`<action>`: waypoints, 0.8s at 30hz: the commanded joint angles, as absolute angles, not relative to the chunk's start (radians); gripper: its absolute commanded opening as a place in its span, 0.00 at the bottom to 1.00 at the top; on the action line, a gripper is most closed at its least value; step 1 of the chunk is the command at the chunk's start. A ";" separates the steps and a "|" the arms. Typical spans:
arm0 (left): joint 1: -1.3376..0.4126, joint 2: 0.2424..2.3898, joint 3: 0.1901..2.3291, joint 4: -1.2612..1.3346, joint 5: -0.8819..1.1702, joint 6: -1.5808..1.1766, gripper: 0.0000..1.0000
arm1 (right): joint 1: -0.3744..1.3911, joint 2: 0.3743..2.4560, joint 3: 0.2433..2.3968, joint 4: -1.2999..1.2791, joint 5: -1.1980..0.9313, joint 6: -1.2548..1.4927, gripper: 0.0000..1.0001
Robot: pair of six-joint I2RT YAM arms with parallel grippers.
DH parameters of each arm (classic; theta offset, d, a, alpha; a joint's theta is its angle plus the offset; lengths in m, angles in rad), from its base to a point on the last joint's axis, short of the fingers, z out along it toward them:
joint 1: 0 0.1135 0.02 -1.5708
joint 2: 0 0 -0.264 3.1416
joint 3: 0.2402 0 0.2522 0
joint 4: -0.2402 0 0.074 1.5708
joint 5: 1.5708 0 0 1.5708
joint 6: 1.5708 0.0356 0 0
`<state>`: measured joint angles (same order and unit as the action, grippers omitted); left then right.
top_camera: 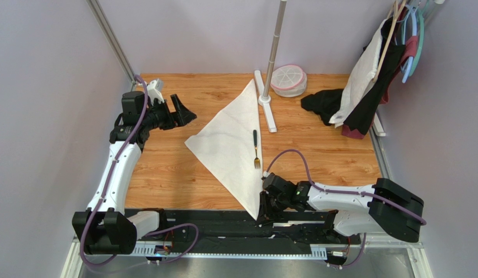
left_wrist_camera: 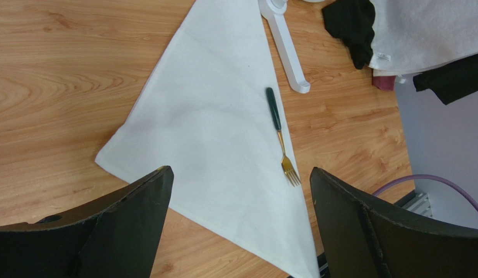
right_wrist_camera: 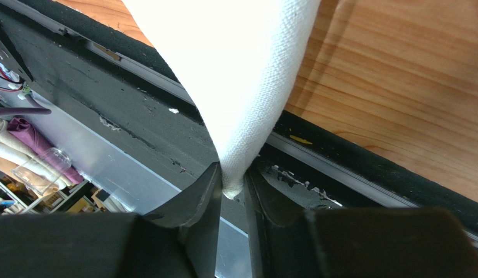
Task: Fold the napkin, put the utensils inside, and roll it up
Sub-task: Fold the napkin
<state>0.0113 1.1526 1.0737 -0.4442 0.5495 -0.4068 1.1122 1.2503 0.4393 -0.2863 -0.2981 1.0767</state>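
Right wrist, right end effector [right_wrist_camera: 232, 186] low, pinching napkin [right_wrist_camera: 241, 69] corner

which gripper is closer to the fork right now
Right. The right gripper is just on the near side of the fork, past its tines, pinching the near corner of the napkin. The left gripper is open, off the napkin's left side, farther away.

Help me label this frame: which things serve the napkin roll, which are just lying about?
Job: napkin, fork, right gripper pinching the napkin's near corner.
Lying about: black cloth, hung garments, white stand, round pink-rimmed container.
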 commanded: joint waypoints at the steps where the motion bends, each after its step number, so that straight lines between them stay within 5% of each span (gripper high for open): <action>1: 0.018 1.151 1.071 -0.411 0.568 -0.413 0.97 | 1.120 1.255 0.443 -0.330 -0.278 1.057 0.20; 7: 0.018 1.152 1.072 -0.411 0.571 -0.416 0.97 | 1.117 1.224 0.452 -0.365 -0.261 1.057 0.00; 24: 0.017 1.144 1.072 -0.411 0.571 -0.413 0.97 | 1.074 1.219 0.666 -0.593 -0.161 0.944 0.00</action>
